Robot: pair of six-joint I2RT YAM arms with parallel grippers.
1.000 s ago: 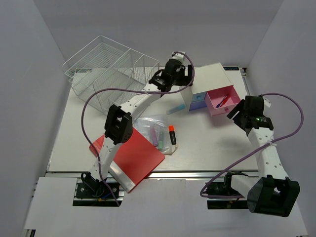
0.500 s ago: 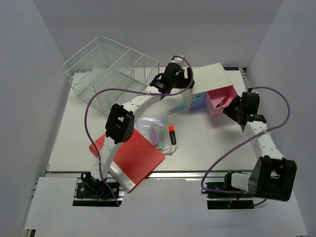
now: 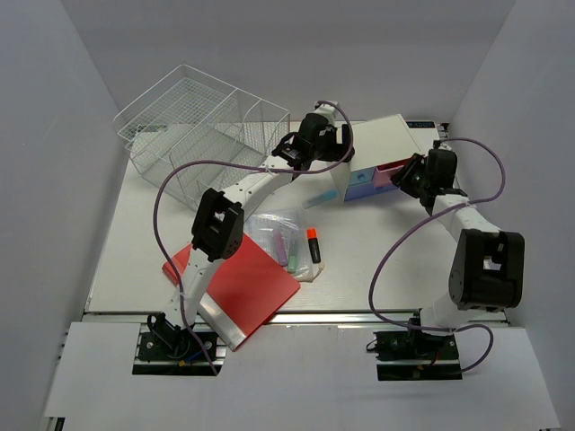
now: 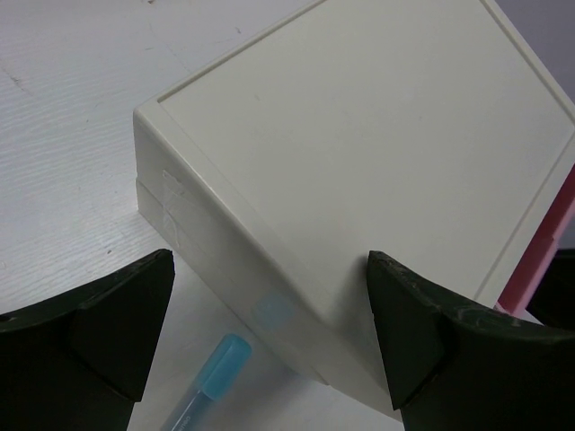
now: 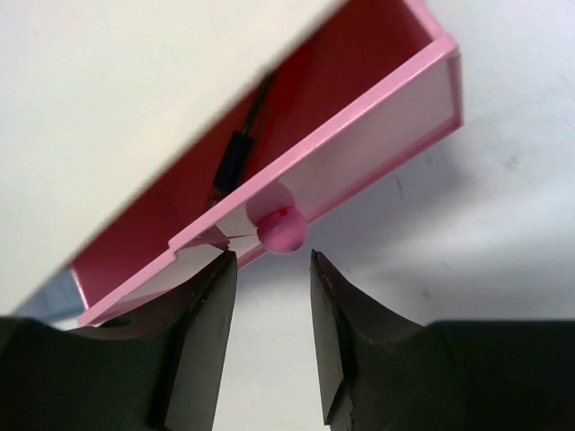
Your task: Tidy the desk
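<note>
The desk (image 3: 135, 242) is a white tabletop with a metal rail along its front. A small white drawer box (image 3: 382, 144) stands at the back right. My left gripper (image 3: 322, 144) is open, its jaws straddling the box's left corner (image 4: 269, 296) without closing on it. My right gripper (image 3: 411, 175) is open by a narrow gap. Its fingertips (image 5: 211, 278) sit just below the pink drawer's round knob (image 5: 280, 229). The pink drawer (image 5: 359, 117) stands partly out, with a dark pen (image 5: 238, 153) inside.
A white wire basket (image 3: 198, 126) stands at the back left. A red folder (image 3: 238, 283) lies front left, beside a clear bag of highlighters (image 3: 286, 238) and an orange highlighter (image 3: 313, 241). A light blue pen (image 3: 316, 199) lies by the box, also in the left wrist view (image 4: 202, 386).
My right gripper has moved up and left against the pink drawer, and the drawer has slid most of the way into the box. The left arm has barely moved.
</note>
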